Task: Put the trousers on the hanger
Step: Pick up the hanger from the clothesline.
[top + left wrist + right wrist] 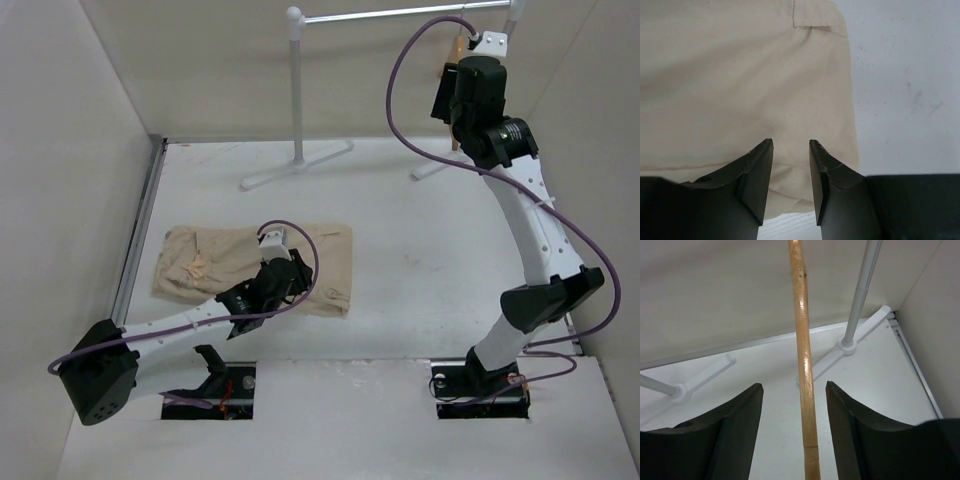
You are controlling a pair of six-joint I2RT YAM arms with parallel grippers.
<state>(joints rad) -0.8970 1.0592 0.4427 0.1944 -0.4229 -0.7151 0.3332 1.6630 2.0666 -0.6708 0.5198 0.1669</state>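
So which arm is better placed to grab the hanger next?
Right. The right gripper is open with the hanger between its jaws, by the rack; the left gripper hovers open over the trousers, far from it.

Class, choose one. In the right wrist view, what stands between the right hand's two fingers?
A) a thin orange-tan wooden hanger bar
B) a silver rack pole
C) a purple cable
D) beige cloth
A: the thin orange-tan wooden hanger bar runs between the right hand's parted fingers, with gaps on both sides.
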